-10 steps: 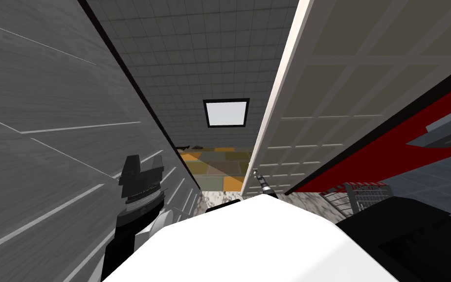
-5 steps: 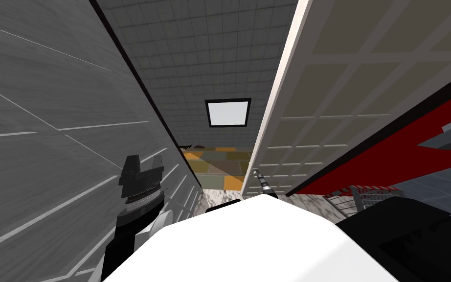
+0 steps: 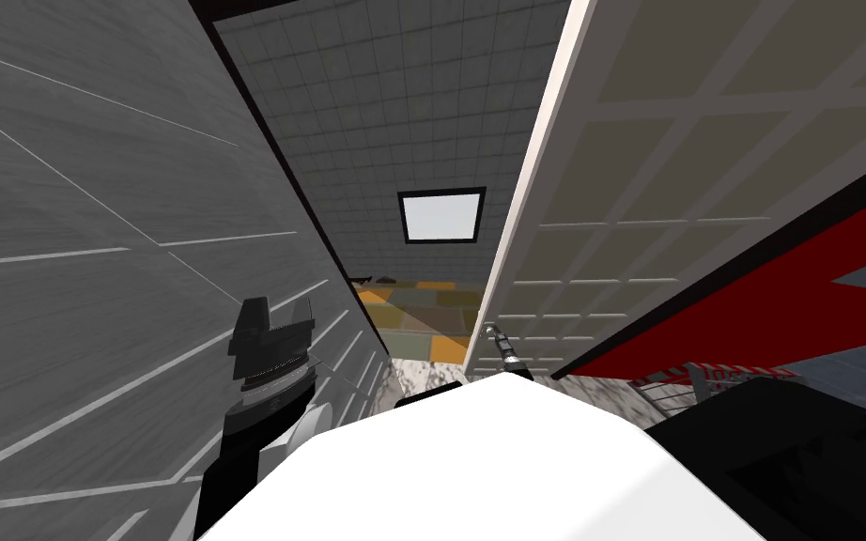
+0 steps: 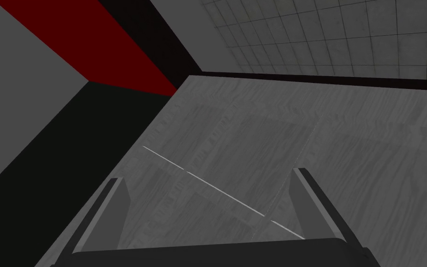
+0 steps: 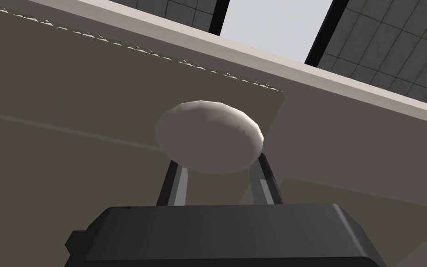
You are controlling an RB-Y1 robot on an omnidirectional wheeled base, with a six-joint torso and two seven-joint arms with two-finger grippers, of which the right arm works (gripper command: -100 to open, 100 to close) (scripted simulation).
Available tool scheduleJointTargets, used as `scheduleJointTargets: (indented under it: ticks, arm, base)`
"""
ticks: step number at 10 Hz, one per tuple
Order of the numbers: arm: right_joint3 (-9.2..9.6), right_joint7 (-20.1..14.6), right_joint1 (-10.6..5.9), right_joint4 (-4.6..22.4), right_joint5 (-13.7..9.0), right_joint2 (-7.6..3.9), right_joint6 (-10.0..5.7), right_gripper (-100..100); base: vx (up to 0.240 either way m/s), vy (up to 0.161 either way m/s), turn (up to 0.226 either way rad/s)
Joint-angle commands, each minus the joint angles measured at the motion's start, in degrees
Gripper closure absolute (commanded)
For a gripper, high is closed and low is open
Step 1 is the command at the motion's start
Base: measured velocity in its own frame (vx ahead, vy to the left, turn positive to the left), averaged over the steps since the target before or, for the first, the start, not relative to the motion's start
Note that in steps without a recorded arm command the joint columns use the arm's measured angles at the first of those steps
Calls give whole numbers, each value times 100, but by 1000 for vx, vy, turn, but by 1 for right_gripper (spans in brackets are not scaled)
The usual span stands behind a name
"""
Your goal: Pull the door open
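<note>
The door (image 3: 666, 188) is a pale beige panelled leaf standing ajar on my right, its edge (image 3: 525, 188) turned toward me. Its rounded pale knob (image 5: 209, 136) sits between the fingers of my right gripper (image 5: 217, 171), which is shut on its sides. In the head view that gripper (image 3: 494, 334) is small, at the door's lower edge, just above my chest. My left gripper (image 3: 276, 324) is raised beside the grey wall on my left. Its fingers (image 4: 115, 204) stand open with nothing between them.
A grey wood-grained wall (image 3: 93, 235) runs close along my left. Through the gap lie a patchwork floor (image 3: 422, 319) and a tiled wall with a bright window (image 3: 440, 216). Right of the door are a red wall (image 3: 750, 301) and a wire cart (image 3: 703, 376).
The whole head picture has shifted a little, so I have moved. The door's face takes up more of the right side, hiding more of the red wall. My right gripper stays on the knob.
</note>
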Motion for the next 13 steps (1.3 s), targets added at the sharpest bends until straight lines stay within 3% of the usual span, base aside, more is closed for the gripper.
scheduleJointTargets:
  ticks: [1,3,7,8,13]
  arm:
    - [55,-171,2,-72,-55,19,-10,100]
    - [176,-541,-14,-74,-318,-15,24,100]
    - [297,-1105,-30,-77,-583,-50,58,100]
    - [266,-1173,-32,-2,-611,-62,91,-100]
    - [408,-1920,-139,15,-940,-6,167,-100]
  base:
    - [-29,-11,36]
    - [-53,-20,97]
    - [-40,-18,61]
    - [-45,-21,37]
    - [-57,-3,24]
